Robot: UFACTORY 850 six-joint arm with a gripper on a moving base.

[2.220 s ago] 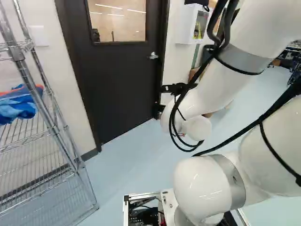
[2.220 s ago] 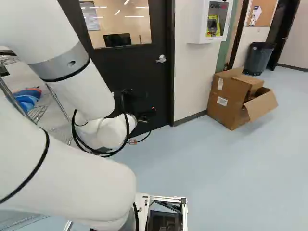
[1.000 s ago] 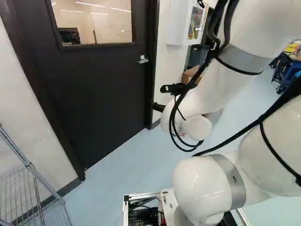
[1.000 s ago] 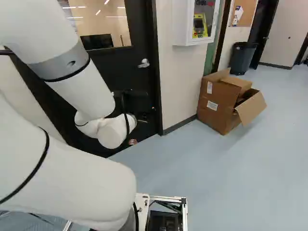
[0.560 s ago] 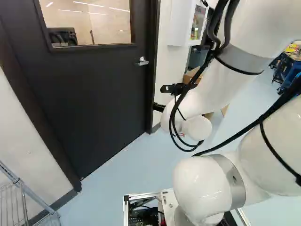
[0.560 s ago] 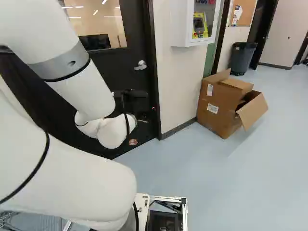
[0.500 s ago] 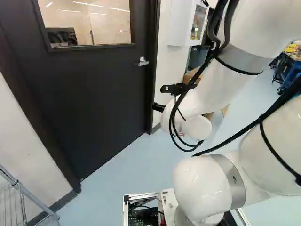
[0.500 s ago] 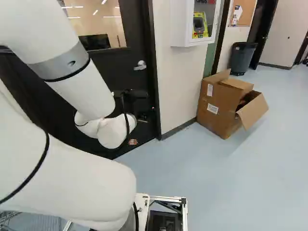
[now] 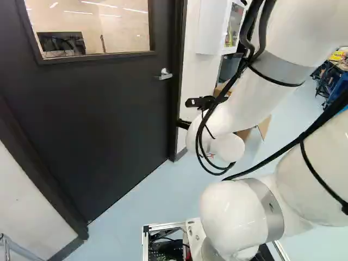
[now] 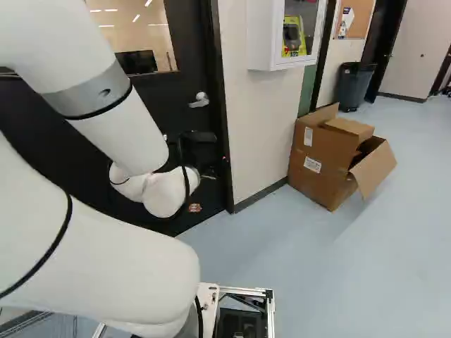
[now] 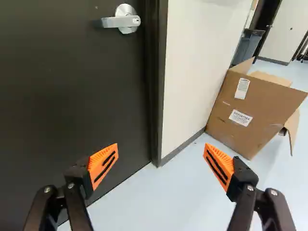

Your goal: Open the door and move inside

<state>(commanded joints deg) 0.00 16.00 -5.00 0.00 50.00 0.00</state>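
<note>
Door (image 9: pixel 98 114) seen closed in its frame (image 11: pixel 156 82), ahead of the arm (image 9: pixel 244 100). Lever handle (image 11: pixel 120 22) ungripped, higher than the gripper (image 11: pixel 161 161) and ahead of it; jaws spread wide, nothing held. Step in hand judged to be the approach. Next, gripper probably to be raised and lined up with the lever before any turning is tried

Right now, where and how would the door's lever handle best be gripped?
Probably near the free end of the lever handle, from straight in front of the door, one finger above and one below: it is a slim, nearly level bar pointing away from the door frame. The open gripper would likely need turning first.
</note>
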